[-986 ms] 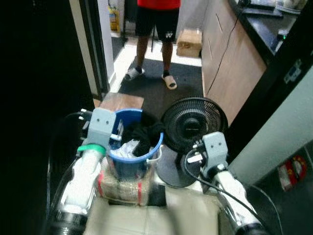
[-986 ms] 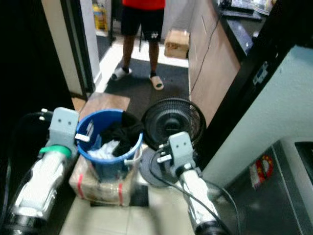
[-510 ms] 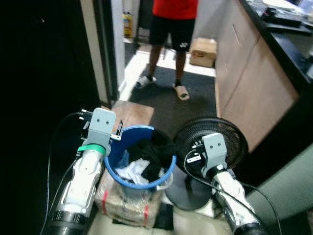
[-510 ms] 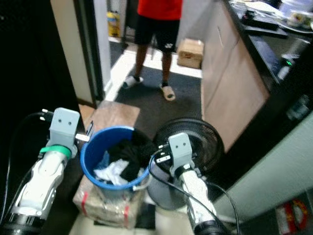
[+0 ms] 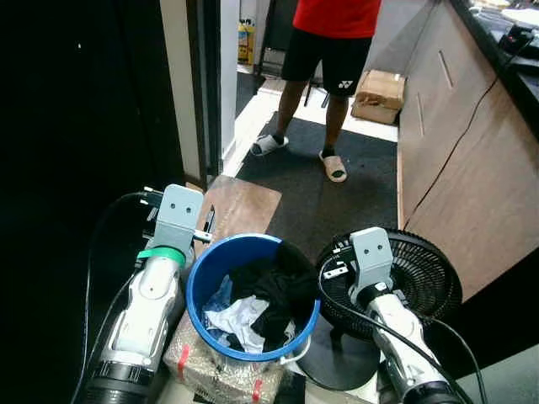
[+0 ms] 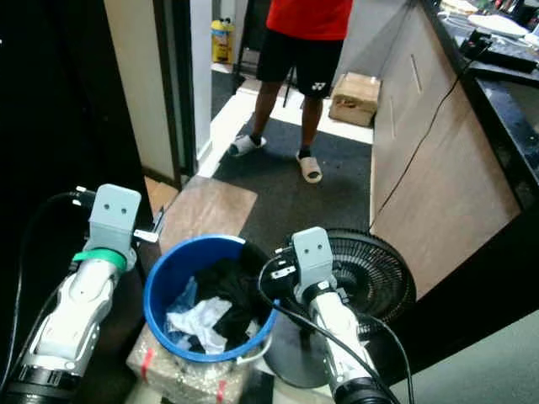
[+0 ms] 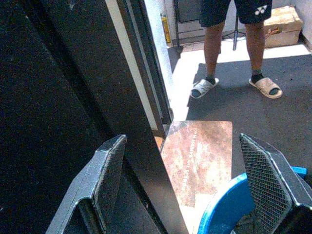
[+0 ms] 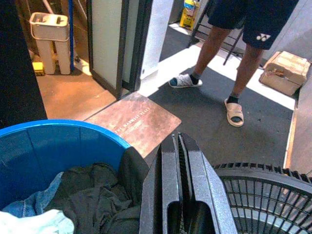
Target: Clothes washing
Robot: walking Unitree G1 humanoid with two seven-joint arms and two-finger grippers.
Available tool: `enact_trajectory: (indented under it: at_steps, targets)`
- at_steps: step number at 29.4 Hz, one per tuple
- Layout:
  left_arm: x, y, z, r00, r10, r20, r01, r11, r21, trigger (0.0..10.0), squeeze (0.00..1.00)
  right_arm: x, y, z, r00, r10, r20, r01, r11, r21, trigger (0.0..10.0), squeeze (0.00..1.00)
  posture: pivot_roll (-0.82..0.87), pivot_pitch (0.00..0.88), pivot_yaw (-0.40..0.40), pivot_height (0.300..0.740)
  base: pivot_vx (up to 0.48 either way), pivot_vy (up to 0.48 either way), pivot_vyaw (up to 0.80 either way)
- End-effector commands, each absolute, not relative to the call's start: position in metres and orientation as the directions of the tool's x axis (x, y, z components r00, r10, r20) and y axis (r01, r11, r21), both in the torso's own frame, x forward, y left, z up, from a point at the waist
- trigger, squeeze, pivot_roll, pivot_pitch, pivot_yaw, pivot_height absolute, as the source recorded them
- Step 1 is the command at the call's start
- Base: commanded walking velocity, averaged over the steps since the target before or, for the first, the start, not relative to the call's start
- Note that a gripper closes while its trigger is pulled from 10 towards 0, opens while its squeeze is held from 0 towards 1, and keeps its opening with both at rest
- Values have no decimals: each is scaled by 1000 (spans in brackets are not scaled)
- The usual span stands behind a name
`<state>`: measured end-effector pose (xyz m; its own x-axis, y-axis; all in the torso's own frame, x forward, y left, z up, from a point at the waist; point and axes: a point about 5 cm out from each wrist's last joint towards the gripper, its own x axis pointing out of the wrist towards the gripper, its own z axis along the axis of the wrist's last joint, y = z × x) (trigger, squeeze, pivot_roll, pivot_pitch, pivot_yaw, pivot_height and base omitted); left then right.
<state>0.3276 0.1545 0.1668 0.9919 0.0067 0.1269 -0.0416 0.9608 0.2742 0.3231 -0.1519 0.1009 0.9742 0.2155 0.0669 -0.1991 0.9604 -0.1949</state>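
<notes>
Dark flooring runs from a doorway toward the robot, with a wooden cabinet front (image 5: 455,143) along the right side and a black door panel (image 7: 63,122) on the left. Low in the middle stands a blue bucket (image 5: 202,286) holding the laundry: black clothes (image 5: 274,290) heaped toward its right side, a white cloth (image 5: 240,318) and a bit of denim below them. The bucket rests on a wrapped box with red tape (image 5: 215,370). Just beside the bucket's left rim hovers the left gripper (image 7: 190,190), its two black fingers (image 7: 265,175) spread wide apart, with nothing between them. At the bucket's right rim, between the bucket and a black floor fan (image 5: 421,286), hangs the right gripper (image 8: 180,165), its fingers pressed together and empty. A brown doormat (image 8: 134,122) lies just beyond the bucket. Farther off, on a dark rug, stands a person in a red shirt, dark shorts and pale slippers (image 5: 333,50), near a cardboard box (image 5: 379,84). A white mop bucket (image 8: 48,39) sits well apart, past the door.
</notes>
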Motion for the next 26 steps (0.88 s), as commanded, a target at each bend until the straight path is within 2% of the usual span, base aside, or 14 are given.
enact_trajectory:
  at_steps: [1,13,16,18,26]
  targets:
    - [326,150,160,995,-13,100,-15,960,280,10000,0,320,-155,95,978,203,45,-191,962,-192,10000,0,93,33,-8,740,0,0,0]
    - [322,140,133,995,-99,19,90,957,274,10000,0,319,-151,94,977,207,52,-193,962,-191,10000,0,88,42,-8,740,0,0,0]
    - [321,139,131,995,-99,14,92,959,269,10000,0,319,-150,94,978,202,57,-188,964,-189,10000,0,88,42,-8,740,0,0,0]
    - [320,139,123,997,-82,-9,82,973,216,10000,0,321,-150,97,982,173,71,-158,971,-179,10000,0,86,41,-7,740,0,0,0]
    - [321,137,125,996,-85,-3,84,973,214,10000,0,323,-153,100,985,155,79,-139,975,-176,10000,0,86,34,-11,725,0,0,0]
